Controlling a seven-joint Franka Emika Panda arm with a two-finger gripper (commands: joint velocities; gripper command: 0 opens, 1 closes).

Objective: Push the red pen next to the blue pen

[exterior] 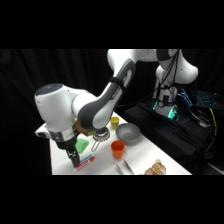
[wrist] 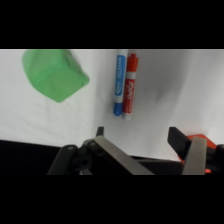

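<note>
Looks pretty much done — red pen (wrist: 131, 87) lies touching the blue pen (wrist: 119, 85) side by side on the desk (wrist: 165, 80) — claw (wrist: 145, 142) released, holding nothing

The pincer (exterior: 75, 162) hangs low over the bench (exterior: 145, 157), just beside the green sponge (exterior: 81, 145); the red pen (exterior: 85, 162) lies just beyond it.

Red pen (wrist: 131, 86) and blue pen (wrist: 119, 82) — white-labelled; green sponge (wrist: 54, 74); orange cup (exterior: 117, 148).
</note>
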